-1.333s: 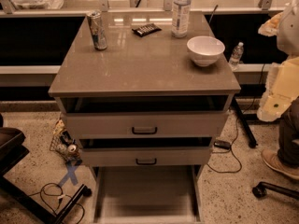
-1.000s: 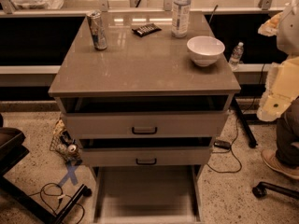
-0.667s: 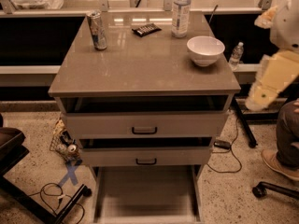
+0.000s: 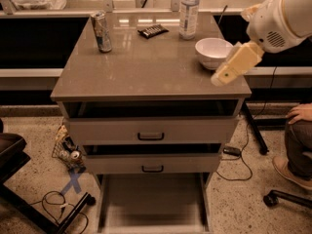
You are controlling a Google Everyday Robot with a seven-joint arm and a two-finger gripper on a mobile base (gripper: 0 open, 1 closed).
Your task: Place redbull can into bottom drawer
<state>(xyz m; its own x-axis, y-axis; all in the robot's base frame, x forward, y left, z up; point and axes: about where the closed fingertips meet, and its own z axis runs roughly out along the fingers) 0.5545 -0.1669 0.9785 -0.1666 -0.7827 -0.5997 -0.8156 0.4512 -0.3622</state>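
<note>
At R nr bowl (image 4: 213, 51), end effector (image 4: 220, 76) grip unclear; bottom drawer (image 4: 151, 201) cut off.

My gripper (image 4: 220, 77) hangs over the right front corner of the grey tabletop (image 4: 146, 67), covering the right rim of the round white bowl (image 4: 210, 50). My white arm (image 4: 282, 13) runs out past the top right edge. The wide pale grey bottom drawer (image 4: 151, 206) is blurred and cut off by the lower edge. The clear plastic water bottle (image 4: 188, 11) is clipped at its top. I cannot read the print on the slim silver-and-blue redbull can (image 4: 101, 31).
</note>
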